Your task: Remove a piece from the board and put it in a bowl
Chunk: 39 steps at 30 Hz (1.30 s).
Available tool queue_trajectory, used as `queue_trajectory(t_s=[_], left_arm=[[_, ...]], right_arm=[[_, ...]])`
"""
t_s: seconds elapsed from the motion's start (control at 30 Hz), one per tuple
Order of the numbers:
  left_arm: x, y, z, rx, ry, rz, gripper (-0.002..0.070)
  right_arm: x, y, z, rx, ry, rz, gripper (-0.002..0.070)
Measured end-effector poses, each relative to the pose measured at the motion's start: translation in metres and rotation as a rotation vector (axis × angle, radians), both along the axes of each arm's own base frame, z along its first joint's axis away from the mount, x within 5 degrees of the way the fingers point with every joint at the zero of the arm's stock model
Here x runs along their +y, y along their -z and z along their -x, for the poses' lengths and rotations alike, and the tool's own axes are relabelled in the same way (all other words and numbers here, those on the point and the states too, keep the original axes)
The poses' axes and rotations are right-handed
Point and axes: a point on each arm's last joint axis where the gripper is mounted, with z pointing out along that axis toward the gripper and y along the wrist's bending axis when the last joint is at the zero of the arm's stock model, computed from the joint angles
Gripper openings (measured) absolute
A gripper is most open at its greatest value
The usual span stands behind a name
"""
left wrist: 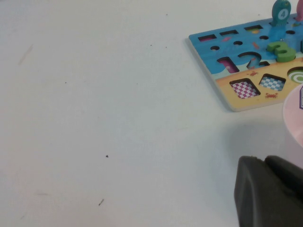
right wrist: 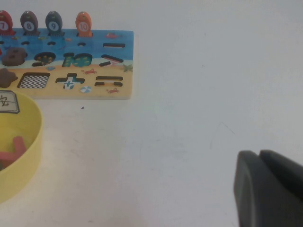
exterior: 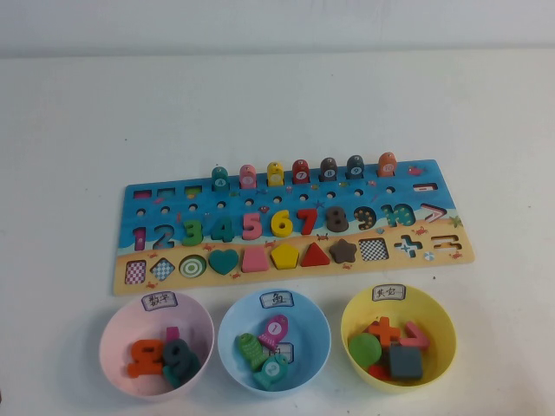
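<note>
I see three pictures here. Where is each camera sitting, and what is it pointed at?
High view: raised on the robot's side, angled down at the board and the pink bowl, blue bowl and yellow bowl; no arm shows.
Left wrist view: on the left arm, low over the table, facing the board's end with the green 3; the left gripper shows, fingers shut.
Right wrist view: on the right arm, facing the board's other end and the yellow bowl; the right gripper shows, fingers shut.
Shared: the board appears in all three views.
</note>
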Motion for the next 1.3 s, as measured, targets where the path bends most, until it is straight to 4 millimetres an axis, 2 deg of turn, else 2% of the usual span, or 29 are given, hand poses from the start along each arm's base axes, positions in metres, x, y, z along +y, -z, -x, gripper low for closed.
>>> queue_trajectory(t_s=[0.2, 0.3, 0.57, 0.67, 0.97, 1.13, 1.2, 1.3], left_arm=[[-0.001, -0.001, 0.000, -0.006, 0.001, 0.015, -0.0005], [-0.003, -0.003, -0.001, -0.027, 0.006, 0.083, -0.0005], [-0.008, -0.020, -0.003, -0.148, -0.010, 0.520, -0.0005], [-0.007, -0.024, -0.003, -0.184, -0.025, 0.625, -0.0005], [-0.005, -0.029, -0.004, -0.231, -0.041, 0.669, -0.0005], [-0.010, -0.025, -0.002, -0.141, -0.016, 0.680, -0.0005], [-0.012, -0.032, -0.003, -0.090, -0.007, 0.675, -0.0005], [-0.015, -0.054, -0.010, -0.031, 0.001, 0.661, -0.0005]], right_arm=[[0.000, 0.000, 0.000, 0.000, 0.000, 0.000, -0.0017], [0.000, 0.000, 0.000, 0.000, 0.000, 0.000, -0.0017], [0.000, 0.000, 0.000, 0.000, 0.000, 0.000, -0.0017], [0.000, 0.000, 0.000, 0.000, 0.000, 0.000, -0.0017], [0.000, 0.000, 0.000, 0.000, 0.000, 0.000, -0.0017], [0.000, 0.000, 0.000, 0.000, 0.000, -0.002, -0.0017], [0.000, 0.000, 0.000, 0.000, 0.000, -0.002, -0.0017], [0.000, 0.000, 0.000, 0.000, 0.000, -0.002, -0.0017]])
